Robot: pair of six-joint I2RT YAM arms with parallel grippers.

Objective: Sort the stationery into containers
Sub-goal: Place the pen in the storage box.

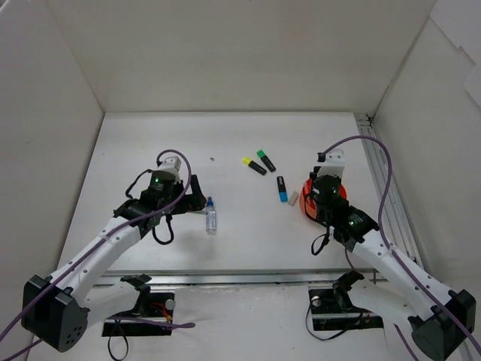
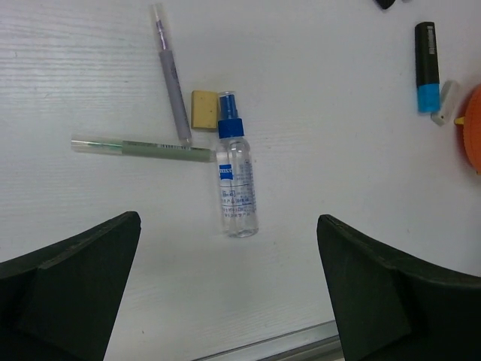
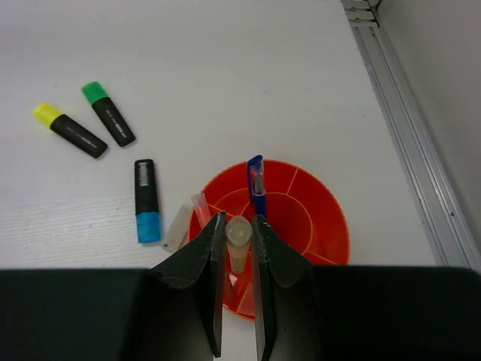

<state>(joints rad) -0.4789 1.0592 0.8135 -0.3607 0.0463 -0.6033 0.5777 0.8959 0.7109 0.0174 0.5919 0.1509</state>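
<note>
The orange-red pot [image 3: 323,218] stands at the right, with a blue pen [image 3: 257,184] and a thin red pen [image 3: 201,207] leaning in it. Directly over it, my right gripper [image 3: 238,226] is shut on a pale pen [image 3: 239,239] held upright. The left gripper [image 2: 229,293] is open and empty, just short of a clear blue-capped tube [image 2: 235,180] lying flat. Yellow [image 3: 69,129], green [image 3: 108,113] and blue [image 3: 147,199] highlighters lie left of the pot, with a white eraser [image 3: 179,226] against its rim.
Beside the tube lie a grey pen [image 2: 171,75], a greenish pen [image 2: 143,149] and a tan eraser [image 2: 204,109]. A metal rail [image 3: 409,128] runs along the right wall. White walls enclose the table [image 1: 225,143] on three sides.
</note>
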